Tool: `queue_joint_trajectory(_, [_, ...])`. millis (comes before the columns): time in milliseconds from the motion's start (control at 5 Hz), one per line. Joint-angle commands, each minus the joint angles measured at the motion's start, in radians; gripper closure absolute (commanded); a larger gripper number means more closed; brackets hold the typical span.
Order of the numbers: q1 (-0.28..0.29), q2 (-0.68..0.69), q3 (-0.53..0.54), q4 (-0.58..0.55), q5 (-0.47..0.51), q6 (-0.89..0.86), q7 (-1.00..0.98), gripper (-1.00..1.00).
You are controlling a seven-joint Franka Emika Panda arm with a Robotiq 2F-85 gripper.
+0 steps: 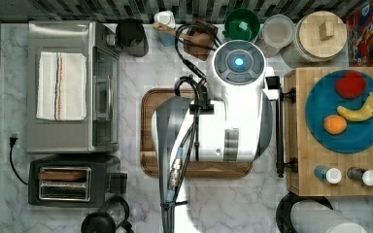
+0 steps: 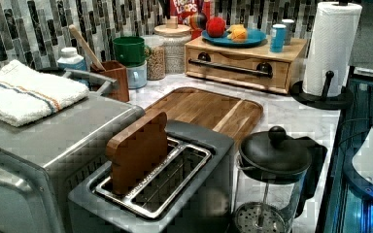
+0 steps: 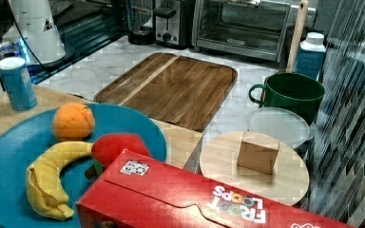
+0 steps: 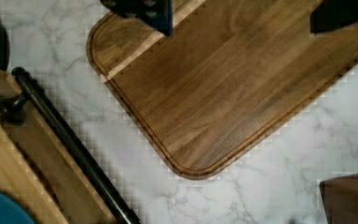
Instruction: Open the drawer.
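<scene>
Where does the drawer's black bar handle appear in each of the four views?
Top view: the black bar handle runs vertically along the drawer's left edge, right of the arm.
Left view: it lies horizontally across the drawer front, upper middle.
Right view: I cannot make it out.
Wrist view: it runs diagonally beside the light wood.
Shared landmark: the dark cutting board.

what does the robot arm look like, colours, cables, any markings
In the top view the arm has glossy white rounded casings with grey bands and a round cap with a glowing blue light. Black cables loop along it. In the wrist view, the gripper has dark fingers.
</scene>
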Motion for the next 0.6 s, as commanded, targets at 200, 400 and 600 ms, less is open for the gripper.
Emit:
queue_joint_trajectory(200, [-0.07, -0.097, -0.037, -0.233, -0.045, 0.189, -0.518, -1.0])
queue_joint_trajectory(400, [-0.1, -0.098, -0.064, -0.26, -0.077, 0.259, -0.675, -1.0])
queue_joint_trajectory(600, [-0.127, -0.088, -0.073, -0.281, -0.092, 0.321, -0.764, -1.0])
